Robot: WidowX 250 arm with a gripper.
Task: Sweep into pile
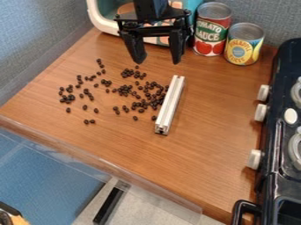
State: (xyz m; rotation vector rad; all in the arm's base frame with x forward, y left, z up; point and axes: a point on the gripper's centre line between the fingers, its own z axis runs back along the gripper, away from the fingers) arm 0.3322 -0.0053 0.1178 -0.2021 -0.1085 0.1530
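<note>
My gripper [157, 60] hangs open over the back of the wooden surface, its two black fingers apart with nothing between them. Dark brown beans [141, 103] lie scattered over the left and middle of the surface, more densely toward the right of the spread. Along that right side lies a white grooved bar [170, 104], slanting from upper right to lower left, with some beans close against its left edge. The gripper is above and behind the bar's far end, apart from it.
Two cans, a tomato one [211, 30] and a yellow-labelled one [243, 44], stand at the back right. A white and teal container [103, 18] is behind the gripper. The black stove [276, 132] borders the right, and a clear rim [106, 165] runs along the front edge.
</note>
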